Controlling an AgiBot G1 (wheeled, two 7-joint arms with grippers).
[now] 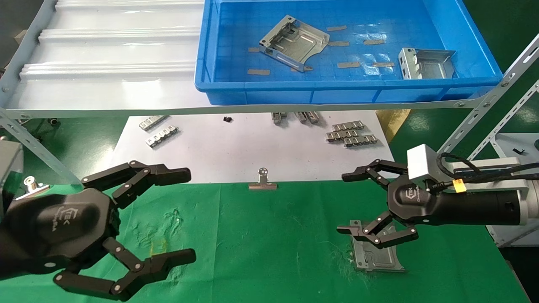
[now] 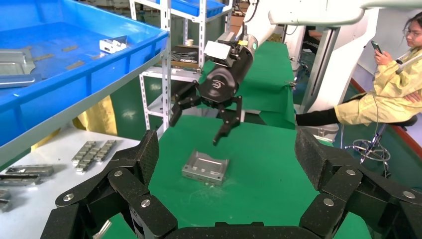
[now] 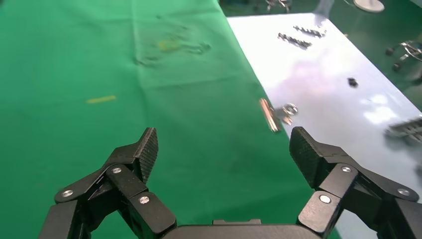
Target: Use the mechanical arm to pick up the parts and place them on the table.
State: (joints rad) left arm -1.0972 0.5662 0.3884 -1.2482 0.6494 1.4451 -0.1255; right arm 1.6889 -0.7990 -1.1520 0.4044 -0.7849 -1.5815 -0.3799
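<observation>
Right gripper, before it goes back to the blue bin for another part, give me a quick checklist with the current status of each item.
1. Right gripper empty and fingers spread: ok, nothing between them in the right wrist view.
2. Placed part resting on the green table, apart from the gripper: ok, the left wrist view shows the gripper above it.
3. Parts left to fetch: ok, two more sheet-metal parts, one mid-bin and one near the right wall of the blue bin.
4. Left gripper out of the way: ok, open and on the table's left side.
5. Shelf rail in front of the bin clear of the arm's path: cannot tell.
</observation>
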